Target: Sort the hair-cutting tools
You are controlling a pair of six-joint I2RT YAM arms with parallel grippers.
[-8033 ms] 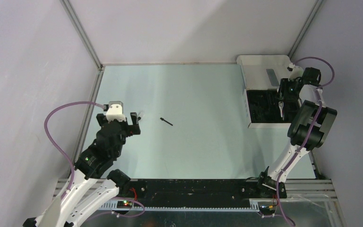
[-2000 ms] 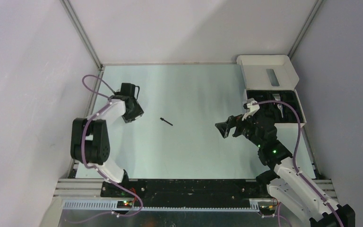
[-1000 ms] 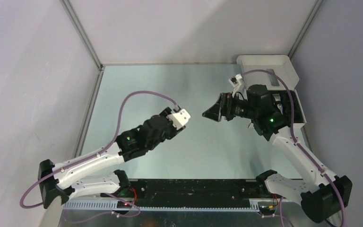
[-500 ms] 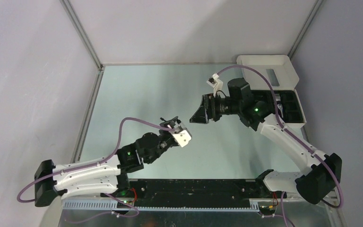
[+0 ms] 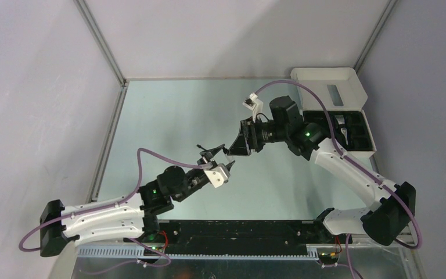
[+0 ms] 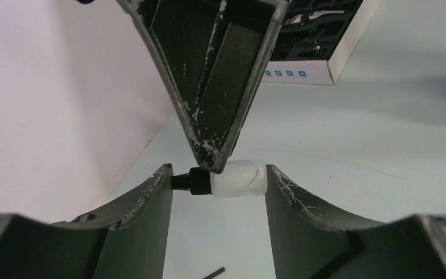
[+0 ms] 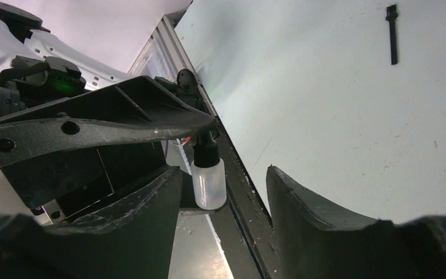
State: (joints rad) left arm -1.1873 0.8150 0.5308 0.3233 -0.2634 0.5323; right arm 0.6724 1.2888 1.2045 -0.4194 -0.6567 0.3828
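Your left gripper (image 6: 218,180) clamps a small bottle (image 6: 241,179) end to end. The black cap sits against one finger and the base of the white body against the other. The bottle lies crosswise in the air, above the table (image 7: 337,116) and well to the left of the white box (image 5: 325,78).

Your right gripper (image 7: 222,172) straddles the bottle with its jaws apart. One finger appears to touch near the cap's shoulder, and the other stands off.

Judge the bottle as light and smooth, with a plastic body that is probably a little squeezable. It could roll or pop out of a pinch. Take it across the white body just below the cap, not on the cap itself.

Farther out, a thin stick (image 7: 392,32) lies flat on the table, also well left of the box. It looks stiff, slight and low, so it is likely awkward to pinch.
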